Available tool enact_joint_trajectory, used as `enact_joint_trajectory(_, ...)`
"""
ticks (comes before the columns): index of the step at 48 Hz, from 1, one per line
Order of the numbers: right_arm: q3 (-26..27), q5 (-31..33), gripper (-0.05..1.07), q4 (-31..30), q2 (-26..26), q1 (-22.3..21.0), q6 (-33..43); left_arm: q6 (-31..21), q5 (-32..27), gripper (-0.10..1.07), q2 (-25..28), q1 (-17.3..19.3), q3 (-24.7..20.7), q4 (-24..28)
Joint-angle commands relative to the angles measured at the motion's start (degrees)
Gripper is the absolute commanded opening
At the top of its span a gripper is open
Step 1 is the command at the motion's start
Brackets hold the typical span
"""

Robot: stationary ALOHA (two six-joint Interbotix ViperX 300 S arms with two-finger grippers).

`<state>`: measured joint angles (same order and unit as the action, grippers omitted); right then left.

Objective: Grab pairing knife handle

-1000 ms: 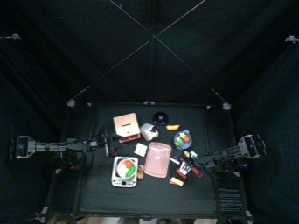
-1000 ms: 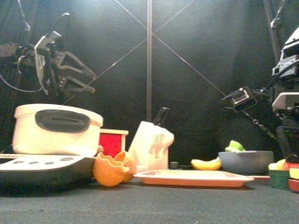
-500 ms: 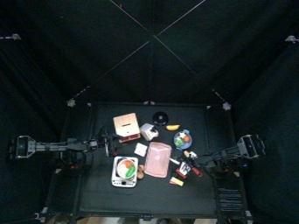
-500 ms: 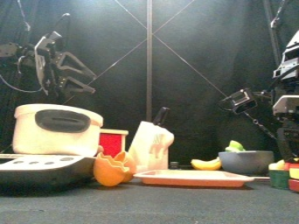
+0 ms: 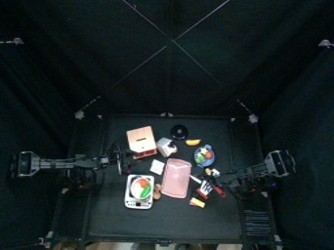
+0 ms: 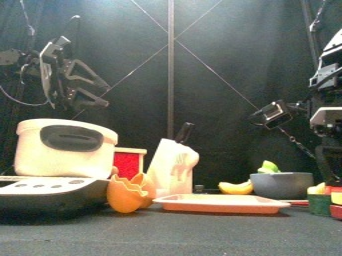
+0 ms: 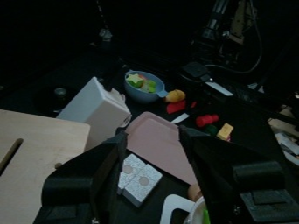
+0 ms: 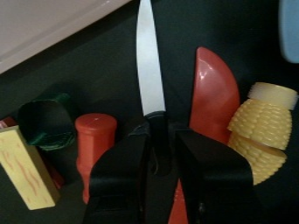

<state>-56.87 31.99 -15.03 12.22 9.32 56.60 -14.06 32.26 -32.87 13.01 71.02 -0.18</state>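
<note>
2 fingers of the right gripper (image 8: 152,138) straddle the pairing knife handle, which shows black between them on the worktop, along with the blade (image 8: 145,61). Whether they already clench it, I cannot tell. It is better to squeeze squarely, well behind the blade. The left gripper (image 7: 149,179) rests released.

The black desk (image 8: 70,87) carries a knife blade (image 8: 147,61) running out from between the right fingers (image 8: 122,179), a red carrot-like piece (image 8: 93,149) and yellow corn (image 8: 263,122) at either side.
</note>
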Motion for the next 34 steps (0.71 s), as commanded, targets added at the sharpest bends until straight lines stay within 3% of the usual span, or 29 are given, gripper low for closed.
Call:
enact_joint_trajectory(1,2.20,3.52,0.59,-0.53,2.90,0.53,0.00,0.18,0.44,0.87,0.09,0.00,-0.88,0.09)
enact_joint_trajectory(17,3.87,10.02,0.58,-0.26,3.87,1.05,0.09,0.18,0.44,0.87,0.09,0.00,-1.05,0.09)
enact_joint_trajectory(34,7.73,23.03,0.58,-0.62,8.26,2.55,0.00,0.18,0.44,0.87,0.09,0.00,-1.14,0.18)
